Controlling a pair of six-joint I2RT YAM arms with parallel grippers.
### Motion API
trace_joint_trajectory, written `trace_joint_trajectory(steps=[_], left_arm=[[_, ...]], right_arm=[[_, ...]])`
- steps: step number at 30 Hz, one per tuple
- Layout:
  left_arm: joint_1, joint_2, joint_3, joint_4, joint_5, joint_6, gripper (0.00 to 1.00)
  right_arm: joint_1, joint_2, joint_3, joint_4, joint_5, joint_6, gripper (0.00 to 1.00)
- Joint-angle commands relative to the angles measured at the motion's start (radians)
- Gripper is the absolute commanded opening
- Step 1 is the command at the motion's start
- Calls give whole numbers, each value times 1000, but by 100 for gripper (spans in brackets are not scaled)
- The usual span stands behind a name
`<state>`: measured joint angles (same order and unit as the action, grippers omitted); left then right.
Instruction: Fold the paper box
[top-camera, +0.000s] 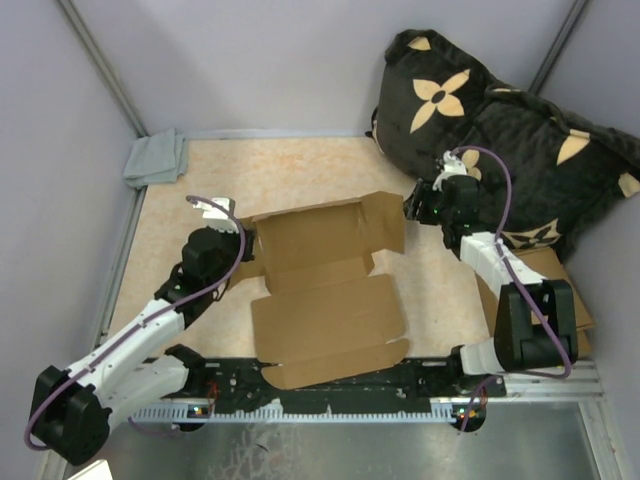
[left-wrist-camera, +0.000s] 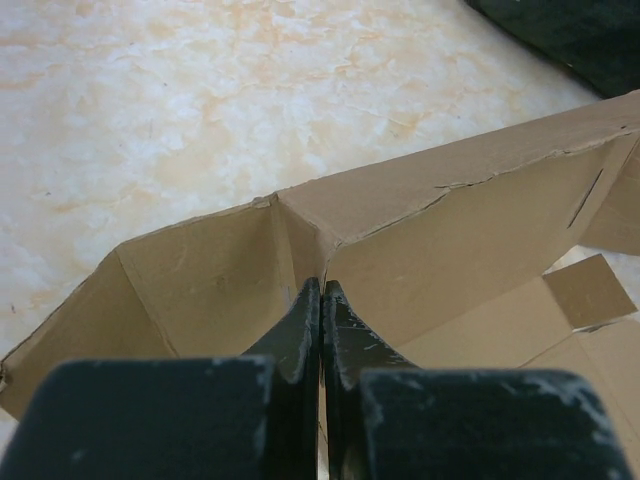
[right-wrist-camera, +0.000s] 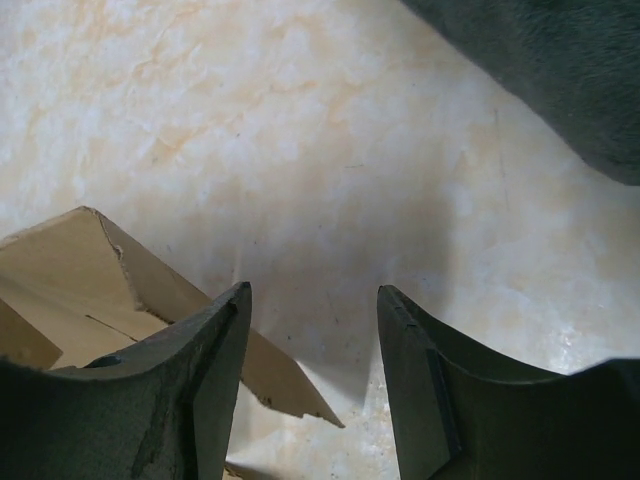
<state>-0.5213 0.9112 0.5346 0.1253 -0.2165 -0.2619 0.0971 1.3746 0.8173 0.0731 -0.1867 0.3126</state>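
The paper box (top-camera: 325, 290) lies partly unfolded in the middle of the table, its back wall raised and its front panels flat. My left gripper (top-camera: 243, 240) is at the back wall's left end. In the left wrist view the gripper (left-wrist-camera: 322, 290) is shut on a thin edge of the box (left-wrist-camera: 480, 210) at the corner fold. My right gripper (top-camera: 412, 207) is at the back wall's right end. In the right wrist view it (right-wrist-camera: 313, 295) is open and empty over bare table, with a box flap (right-wrist-camera: 60, 270) beside and under its left finger.
A black cushion (top-camera: 500, 130) with tan flowers fills the back right corner. A grey cloth (top-camera: 155, 158) lies at the back left. Flat brown cardboard sheets (top-camera: 560, 280) lie at the right under my right arm. Walls close in on three sides.
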Motion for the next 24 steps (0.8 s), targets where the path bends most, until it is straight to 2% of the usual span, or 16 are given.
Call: trace_joint_trajectory(steps=[1,6,12,18,24], left_arm=[[-6,-34,-52,151,-9,55,0],[-11,-53,-120,267,-23,90,0],[-14,-26,-161,359,-54,126,0],[-14,14,-177,428,-45,132,0],[-16,6,-191,438,-41,126,0]], right_arm=[[-2,33,8,102,-94,-60,54],[-3,74,6,132,-177,-91,54],[-4,97,-13,228,-495,-121,54],[-4,126,-9,264,-736,-106,54],[-2,147,-31,355,-886,-33,54]])
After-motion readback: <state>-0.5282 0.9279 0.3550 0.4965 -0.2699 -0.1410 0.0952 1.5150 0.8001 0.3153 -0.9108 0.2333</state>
